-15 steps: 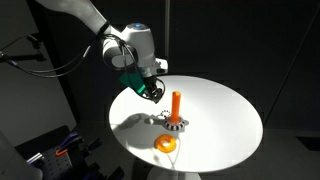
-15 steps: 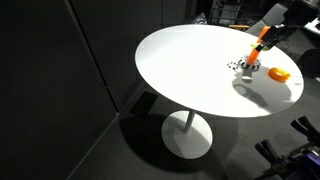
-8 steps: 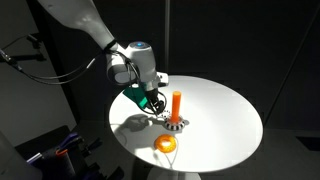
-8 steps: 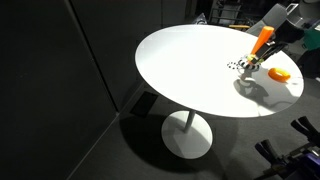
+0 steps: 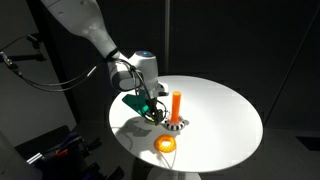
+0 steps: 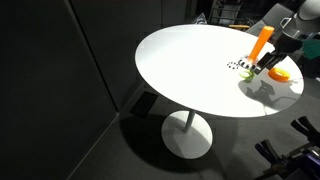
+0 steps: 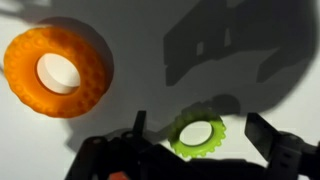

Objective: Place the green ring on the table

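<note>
One green ring (image 7: 195,153), flat on table (image 7: 135,30) between widely parted gripper (image 7: 197,124) jaws; best retreat straight upward, avoiding nudges

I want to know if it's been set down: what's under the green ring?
In the wrist view, only the white table shows beneath the green ring and through its hole. The open gripper straddles it without touching. Actual contact under the band is hidden.
</note>
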You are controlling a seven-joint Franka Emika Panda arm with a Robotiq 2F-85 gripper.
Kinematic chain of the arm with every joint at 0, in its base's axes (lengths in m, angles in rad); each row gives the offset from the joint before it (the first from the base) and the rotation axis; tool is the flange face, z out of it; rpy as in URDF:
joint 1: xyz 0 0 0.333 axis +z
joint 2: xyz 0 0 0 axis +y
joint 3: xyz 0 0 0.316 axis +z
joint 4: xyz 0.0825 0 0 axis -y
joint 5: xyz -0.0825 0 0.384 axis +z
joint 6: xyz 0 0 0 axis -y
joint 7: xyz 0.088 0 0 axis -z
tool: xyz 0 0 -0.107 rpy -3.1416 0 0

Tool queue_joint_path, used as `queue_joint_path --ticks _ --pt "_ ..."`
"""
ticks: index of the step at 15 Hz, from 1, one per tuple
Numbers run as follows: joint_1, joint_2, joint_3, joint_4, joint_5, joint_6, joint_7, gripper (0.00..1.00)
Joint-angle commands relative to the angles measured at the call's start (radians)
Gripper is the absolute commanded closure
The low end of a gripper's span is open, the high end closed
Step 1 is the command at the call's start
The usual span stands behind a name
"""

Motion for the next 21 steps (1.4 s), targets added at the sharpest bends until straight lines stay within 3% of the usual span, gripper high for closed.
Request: queue_joint_path --ticks 1,4,8,18,21 --pt "0.002 -0.048 -0.038 0.039 -0.098 -0.214 0.065 0.00" --pt "0.006 -0.091 -0.061 0.068 -0.129 -0.354 0.076 0.00" --pt "0.017 -0.158 -0.085 0.084 -0.151 -0.449 0.110 0.00" --pt "0.056 -0.320 -0.104 0.080 -0.299 -0.492 0.337 0.00" --pt "0.060 -0.323 -0.103 0.094 -0.320 -0.530 0.352 0.00"
